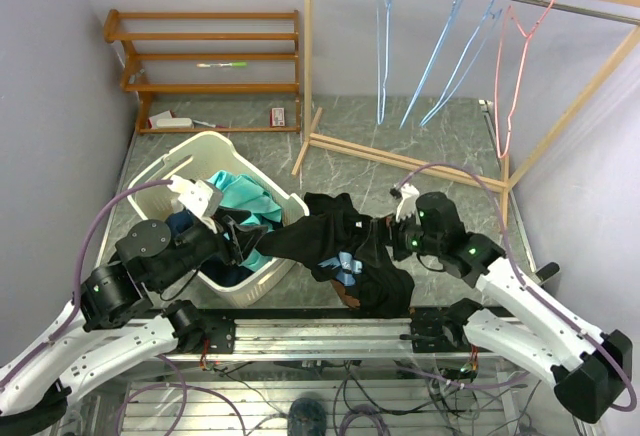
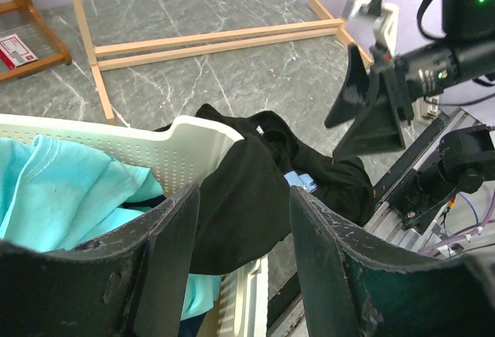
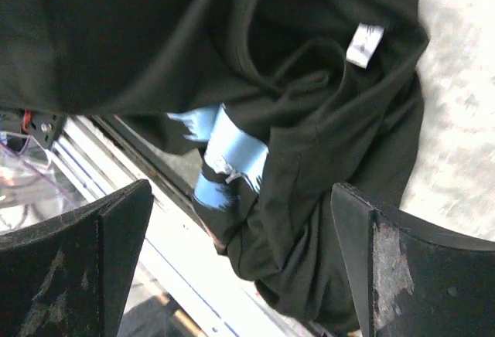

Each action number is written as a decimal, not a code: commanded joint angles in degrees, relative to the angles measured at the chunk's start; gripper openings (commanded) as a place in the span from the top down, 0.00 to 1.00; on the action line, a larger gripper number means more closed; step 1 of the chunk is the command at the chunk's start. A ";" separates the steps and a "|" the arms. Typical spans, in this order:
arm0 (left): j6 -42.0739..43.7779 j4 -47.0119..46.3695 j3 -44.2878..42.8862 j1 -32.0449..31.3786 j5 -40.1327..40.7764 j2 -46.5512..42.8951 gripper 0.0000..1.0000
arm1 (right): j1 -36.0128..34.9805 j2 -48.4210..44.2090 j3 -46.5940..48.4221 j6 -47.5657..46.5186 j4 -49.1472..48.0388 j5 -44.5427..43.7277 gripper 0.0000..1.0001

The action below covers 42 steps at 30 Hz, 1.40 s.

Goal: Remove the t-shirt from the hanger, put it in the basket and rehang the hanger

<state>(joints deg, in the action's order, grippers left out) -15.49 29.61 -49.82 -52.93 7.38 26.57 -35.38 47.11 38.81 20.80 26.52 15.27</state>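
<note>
The black t-shirt (image 1: 335, 241) lies crumpled, one end draped over the laundry basket's rim (image 1: 205, 141) and the rest on the floor by the front rail. No hanger shows in it. A light blue print (image 3: 232, 151) and a white neck label (image 3: 363, 43) show on it. My left gripper (image 1: 238, 239) is part open over the basket, and the shirt's end lies between its fingers (image 2: 174, 252). My right gripper (image 1: 392, 234) is open and empty above the shirt's folds (image 3: 325, 198). In the left wrist view the right gripper (image 2: 371, 109) hangs over the shirt.
The white basket (image 2: 193, 132) holds teal cloth (image 2: 69, 190). The wooden clothes rack (image 1: 400, 161) carries three blue hangers (image 1: 385, 56) and a pink one (image 1: 505, 86). A wooden shelf (image 1: 200, 56) stands at the back left. The metal front rail (image 1: 330, 331) runs below the shirt.
</note>
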 commanded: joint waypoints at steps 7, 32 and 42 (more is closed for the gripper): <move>-0.69 0.63 0.00 0.76 2.51 1.20 0.39 | -2.27 3.07 -9.05 8.37 -9.18 -2.53 0.00; -0.54 0.67 -0.05 1.33 2.27 0.69 0.39 | -17.82 25.63 6.41 11.19 -9.96 -31.97 1.00; -1.10 1.09 -0.13 1.69 4.79 -2.02 0.39 | -19.37 28.22 40.21 0.23 -6.05 -19.10 1.00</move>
<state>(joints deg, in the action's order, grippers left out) -15.62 30.33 -49.82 -51.81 9.52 26.24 -53.65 73.03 67.68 26.57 21.41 -11.27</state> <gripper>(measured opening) 0.611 0.047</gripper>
